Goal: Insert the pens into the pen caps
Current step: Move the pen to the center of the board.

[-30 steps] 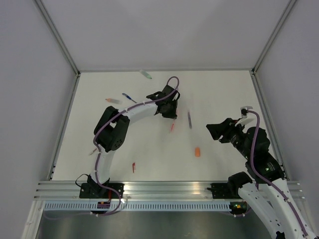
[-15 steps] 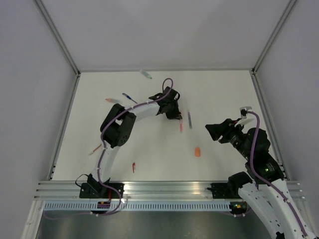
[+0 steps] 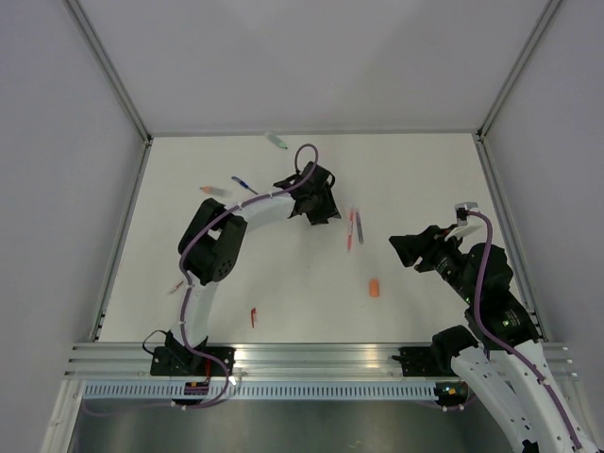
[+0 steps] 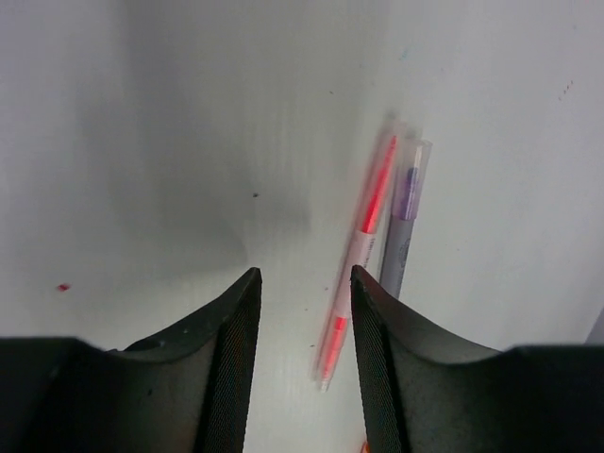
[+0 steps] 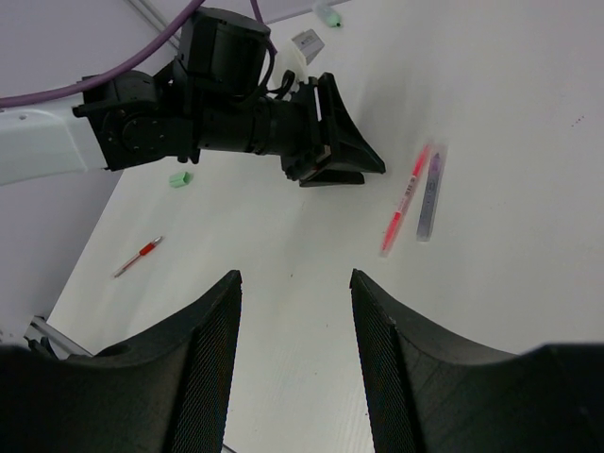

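My left gripper (image 3: 318,209) is open and empty, low over the table; its jaws stand apart in the left wrist view (image 4: 304,274). Just ahead of it a red pen (image 4: 365,222) lies side by side with a dark grey pen (image 4: 400,226); both show in the top view, red (image 3: 350,229) and grey (image 3: 359,226). My right gripper (image 3: 406,248) is open and empty (image 5: 295,276), to the right of this pair. An orange cap (image 3: 375,288) lies nearer the front. A mint green cap (image 3: 276,141) lies at the back edge.
A blue pen (image 3: 243,185) and a pale salmon pen (image 3: 212,191) lie at the back left. A short red pen (image 3: 253,317) lies near the front. A small green cap (image 5: 179,178) shows beside the left arm. A pen (image 3: 176,286) peeks out by the left arm's elbow.
The red pen has slid right and turned to lie right beside the grey pen. My left gripper has drawn back a little to the left. The right arm has not moved.
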`<state>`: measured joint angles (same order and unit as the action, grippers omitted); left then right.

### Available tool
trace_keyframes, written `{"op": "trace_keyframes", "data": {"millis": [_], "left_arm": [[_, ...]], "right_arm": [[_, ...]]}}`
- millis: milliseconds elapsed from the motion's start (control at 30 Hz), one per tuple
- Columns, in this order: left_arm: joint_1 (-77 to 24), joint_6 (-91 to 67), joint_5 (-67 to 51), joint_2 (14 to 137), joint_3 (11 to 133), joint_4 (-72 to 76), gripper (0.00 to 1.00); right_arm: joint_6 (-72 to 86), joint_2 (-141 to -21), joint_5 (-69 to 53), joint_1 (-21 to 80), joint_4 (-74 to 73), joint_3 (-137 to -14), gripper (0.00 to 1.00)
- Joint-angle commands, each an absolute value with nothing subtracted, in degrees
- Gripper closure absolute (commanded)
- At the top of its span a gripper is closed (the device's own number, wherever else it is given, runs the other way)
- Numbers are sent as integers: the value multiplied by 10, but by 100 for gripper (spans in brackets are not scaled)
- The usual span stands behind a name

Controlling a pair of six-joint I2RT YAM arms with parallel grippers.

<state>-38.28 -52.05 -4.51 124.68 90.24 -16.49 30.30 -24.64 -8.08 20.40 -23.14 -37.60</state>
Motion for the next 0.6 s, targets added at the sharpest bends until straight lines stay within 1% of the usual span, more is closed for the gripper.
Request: {"op": "trace_keyframes", "data": {"millis": [0, 33, 167, 200, 367, 467, 567], "left_arm": [[-350, -525, 50, 1157, 904, -239, 50], [-338, -540, 67, 1147, 904, -255, 50], [-254, -573, 61, 1117, 886, -285, 45], [-240, -570, 58, 1117, 893, -301, 41], [-173, -557, 89, 1153, 916, -342, 41], [-159, -552, 90, 1192, 953, -378, 40], [-159, -548, 115, 1222, 998, -412, 40]], "right_arm": [[294, -243, -83, 203, -217, -380, 44], [293, -243, -83, 203, -216, -380, 44], [287, -244, -89, 202, -210, -377, 44], [285, -245, -91, 202, -210, -376, 44], [278, -250, -92, 203, -203, -376, 44], [272, -254, -91, 203, -202, -378, 43], [277, -251, -92, 202, -195, -373, 44]]}}
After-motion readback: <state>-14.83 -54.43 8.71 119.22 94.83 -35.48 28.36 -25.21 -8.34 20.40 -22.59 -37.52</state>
